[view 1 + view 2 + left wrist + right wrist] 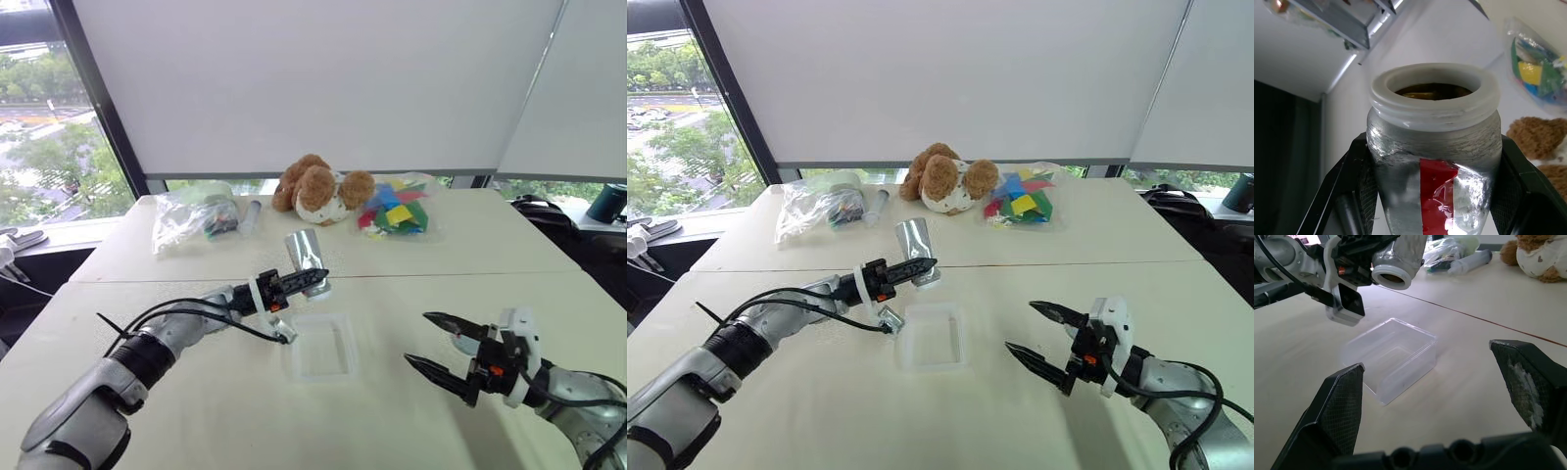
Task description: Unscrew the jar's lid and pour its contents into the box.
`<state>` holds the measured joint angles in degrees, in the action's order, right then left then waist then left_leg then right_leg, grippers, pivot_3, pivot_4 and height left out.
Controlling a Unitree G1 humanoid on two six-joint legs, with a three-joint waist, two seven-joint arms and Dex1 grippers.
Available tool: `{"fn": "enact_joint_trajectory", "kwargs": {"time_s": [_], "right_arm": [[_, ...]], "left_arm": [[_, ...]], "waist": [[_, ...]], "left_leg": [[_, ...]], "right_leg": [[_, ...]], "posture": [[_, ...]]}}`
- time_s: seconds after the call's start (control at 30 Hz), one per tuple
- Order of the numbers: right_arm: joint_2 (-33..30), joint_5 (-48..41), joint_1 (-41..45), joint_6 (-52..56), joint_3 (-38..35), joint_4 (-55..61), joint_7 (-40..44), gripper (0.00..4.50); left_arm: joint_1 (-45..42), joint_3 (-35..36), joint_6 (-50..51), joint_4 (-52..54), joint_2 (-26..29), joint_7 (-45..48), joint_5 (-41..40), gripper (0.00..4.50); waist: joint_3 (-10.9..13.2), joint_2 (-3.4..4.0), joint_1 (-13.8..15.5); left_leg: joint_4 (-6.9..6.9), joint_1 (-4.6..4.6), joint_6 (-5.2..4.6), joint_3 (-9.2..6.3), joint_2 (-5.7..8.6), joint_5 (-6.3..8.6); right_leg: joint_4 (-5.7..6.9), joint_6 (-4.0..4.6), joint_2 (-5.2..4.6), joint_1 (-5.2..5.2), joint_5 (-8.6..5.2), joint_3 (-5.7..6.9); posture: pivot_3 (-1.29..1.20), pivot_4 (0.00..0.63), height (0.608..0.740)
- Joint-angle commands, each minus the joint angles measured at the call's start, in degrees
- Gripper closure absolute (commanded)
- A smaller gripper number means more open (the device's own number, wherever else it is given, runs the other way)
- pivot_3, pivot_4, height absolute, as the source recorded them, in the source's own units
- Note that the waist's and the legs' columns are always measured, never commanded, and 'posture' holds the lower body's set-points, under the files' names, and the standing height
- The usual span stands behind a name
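Observation:
My left gripper (312, 279) is shut on the jar (305, 253), a silvery cylinder with a red patch (1436, 196). The jar is held tilted in the air just beyond the far edge of the box (294, 352), with its open white mouth (1392, 278) facing back towards me. Brown contents (1432, 91) sit inside the neck. The black fingers (1359, 181) clamp both sides of the jar. The box is a clear shallow tray on the table and looks empty. The lid is on the table, partly hidden by my right gripper. My right gripper (419, 338) hovers open and empty to the right of the box.
At the back of the table lie a brown teddy bear (318, 191), a clear bag of coloured pieces (397, 208), another clear bag (191, 217) and a grey tube (250, 215). A seam (441, 275) crosses the tabletop behind the box.

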<state>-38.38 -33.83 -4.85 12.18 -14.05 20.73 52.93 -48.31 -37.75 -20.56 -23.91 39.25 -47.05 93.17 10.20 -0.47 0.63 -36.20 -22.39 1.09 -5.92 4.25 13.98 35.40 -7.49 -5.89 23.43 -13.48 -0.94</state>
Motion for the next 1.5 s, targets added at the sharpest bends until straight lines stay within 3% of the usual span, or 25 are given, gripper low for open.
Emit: {"fn": "enact_joint_trajectory", "kwargs": {"time_s": [0.03, 0.3, 0.4, 0.5, 0.7, 0.73, 0.83, 1.03, 1.2, 1.5], "right_arm": [[0.9, -0.5, 1.0, 0.2, 0.1, 2.8, -1.5, 0.03], [1.6, -0.4, 1.8, 0.8, 1.3, 2.7, -2.8, 0.03], [1.6, -0.5, 1.8, 0.8, 1.4, 2.6, -2.9, 0.03], [1.6, -0.6, 1.7, 0.8, 1.4, 2.6, -2.8, 0.03], [1.5, -1.0, 1.3, 0.7, 1.3, 2.2, -2.2, 0.03], [1.5, -1.1, 1.5, 0.6, 1.4, 2.1, -1.9, 0.03], [1.8, -0.8, 3.0, -1.1, 2.3, 1.5, 0.0, 0.03], [3.4, -0.1, 5.8, -6.6, 4.7, -0.7, 5.3, 0.03], [4.8, 1.0, 7.8, -10.7, 6.0, -3.8, 8.2, 0.03], [6.0, 2.1, 8.6, -15.4, 6.9, -7.6, 11.3, 0.03]], "left_arm": [[-1.1, -2.8, 6.0, -2.9, 0.1, -7.0, 3.7, 2.22], [-1.1, -4.2, 8.1, -2.5, -0.7, -9.4, 1.1, 2.22], [0.1, -2.5, 3.3, 0.8, 0.7, -6.7, -4.3, 2.22], [1.3, 0.1, -6.6, 2.7, 2.8, -2.5, -15.4, 2.22], [3.8, 4.3, -28.4, 3.3, 6.0, 23.7, -53.8, 2.22], [5.0, 3.8, -29.4, 4.0, 6.2, 31.7, -65.7, 2.22], [13.7, 9.7, -14.9, 11.7, 6.3, 51.6, -97.3, 2.22], [28.2, 28.4, 14.0, 19.4, 5.6, 69.0, -131.6, 2.22], [38.3, 44.2, 20.0, 19.2, 1.8, 74.6, -141.1, 2.22], [44.3, 57.4, 18.9, 12.0, -3.1, 71.6, -132.9, 2.22]], "waist": [[0.0, 0.0, 0.1], [0.0, -0.05, 0.1], [0.0, -0.05, 0.1], [0.0, -0.05, 0.0], [0.0, -0.01, 0.1], [0.0, -0.01, 0.2], [0.0, 0.04, -0.1], [0.0, 0.06, -1.7], [0.0, 0.06, -1.4], [-0.1, 0.0, -0.2]], "left_leg": [[0.0, -0.01, 0.0, 0.0, 0.0, 0.0], [-0.05, -0.02, 0.0, -0.01, -0.01, 0.0], [-0.04, -0.02, 0.0, -0.02, -0.03, 0.0], [-0.03, -0.02, 0.0, -0.02, -0.07, 0.0], [-0.05, -0.02, 0.01, -0.02, -0.08, 0.0], [-0.07, -0.02, 0.01, -0.01, -0.06, 0.0], [-0.09, -0.01, 0.01, 0.02, -0.01, 0.0], [-0.07, 0.08, -0.01, -0.07, -0.1, 0.0], [-0.09, 0.13, -0.01, -0.08, -0.11, 0.0], [-0.16, 0.14, 0.0, -0.1, -0.09, 0.0]], "right_leg": [[0.0, 0.0, 0.0, 0.01, 0.0, 0.0], [0.06, 0.0, -0.02, 0.01, 0.0, 0.0], [0.08, 0.0, -0.03, 0.02, 0.0, 0.0], [0.09, 0.01, -0.03, 0.06, 0.0, -0.01], [0.1, 0.04, -0.07, 0.08, 0.02, -0.02], [0.09, 0.04, -0.1, 0.06, 0.02, -0.02], [0.08, 0.05, -0.23, 0.02, 0.02, -0.04], [0.21, 0.09, -0.05, 0.02, 0.03, -0.06], [0.34, 0.1, -0.03, 0.03, 0.02, -0.06], [0.17, 0.14, -0.03, -0.09, 0.03, -0.06]], "posture": [[0.0, 0.15, 0.74], [0.0, 0.15, 0.74], [0.0, 0.15, 0.74], [0.0, 0.15, 0.74], [0.0, 0.15, 0.74], [0.0, 0.15, 0.74], [0.0, 0.15, 0.74], [0.0, 0.15, 0.74], [0.0, 0.15, 0.74], [0.0, 0.15, 0.74]]}}
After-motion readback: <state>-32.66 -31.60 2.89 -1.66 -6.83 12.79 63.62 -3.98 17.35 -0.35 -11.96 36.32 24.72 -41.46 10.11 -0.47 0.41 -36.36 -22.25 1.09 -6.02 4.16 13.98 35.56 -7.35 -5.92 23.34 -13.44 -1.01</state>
